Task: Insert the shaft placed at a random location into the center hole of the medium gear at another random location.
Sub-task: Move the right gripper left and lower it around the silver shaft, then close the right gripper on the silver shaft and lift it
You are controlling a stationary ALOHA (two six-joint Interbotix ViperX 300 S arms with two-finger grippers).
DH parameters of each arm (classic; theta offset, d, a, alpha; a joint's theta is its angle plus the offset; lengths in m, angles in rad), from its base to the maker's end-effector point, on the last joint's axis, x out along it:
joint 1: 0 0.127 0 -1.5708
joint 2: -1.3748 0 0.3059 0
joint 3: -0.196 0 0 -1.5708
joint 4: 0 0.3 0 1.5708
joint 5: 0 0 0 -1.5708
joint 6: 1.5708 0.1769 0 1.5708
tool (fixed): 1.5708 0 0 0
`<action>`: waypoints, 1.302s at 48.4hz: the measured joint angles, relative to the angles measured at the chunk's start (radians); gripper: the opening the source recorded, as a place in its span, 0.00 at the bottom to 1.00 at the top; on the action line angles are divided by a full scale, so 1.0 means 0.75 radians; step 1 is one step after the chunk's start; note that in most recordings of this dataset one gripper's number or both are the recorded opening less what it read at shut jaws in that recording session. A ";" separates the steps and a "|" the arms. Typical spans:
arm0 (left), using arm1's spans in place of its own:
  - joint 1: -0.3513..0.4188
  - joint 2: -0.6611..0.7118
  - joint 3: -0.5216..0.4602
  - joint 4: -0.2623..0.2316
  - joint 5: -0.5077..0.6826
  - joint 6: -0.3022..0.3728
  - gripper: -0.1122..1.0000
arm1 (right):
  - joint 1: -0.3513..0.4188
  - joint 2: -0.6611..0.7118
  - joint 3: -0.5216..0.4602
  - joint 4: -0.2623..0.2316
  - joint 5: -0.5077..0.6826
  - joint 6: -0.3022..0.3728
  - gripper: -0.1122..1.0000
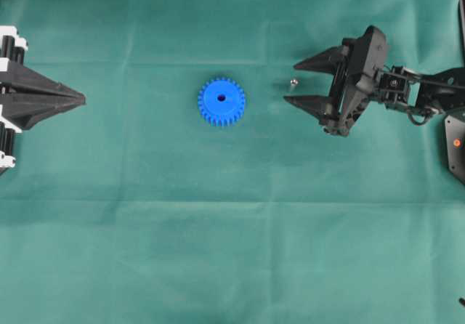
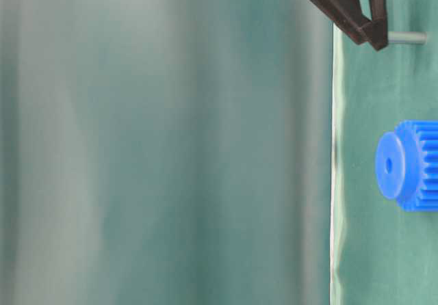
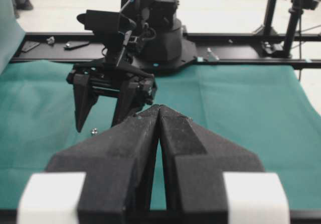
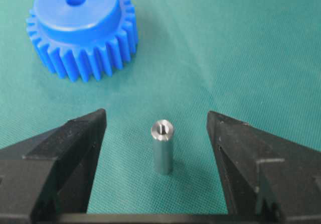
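Item: shaft, upright on cloth between spread right gripper, untouched, near medium gear; left gripper pressed together, idle; risk: an uneven closing finger likely toppled it.

Left matte-black, wedge-fingered gripper: tapered fingers, white blocks at finger bases. Right black angular plastic gripper: pointed triangular fingers, exposed black cabling behind the wrist. Flat black plate with orange dot at arm base.
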 measured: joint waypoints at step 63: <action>0.000 -0.008 0.000 0.000 0.022 0.000 0.10 | 0.000 -0.231 -0.035 0.000 0.284 0.000 0.22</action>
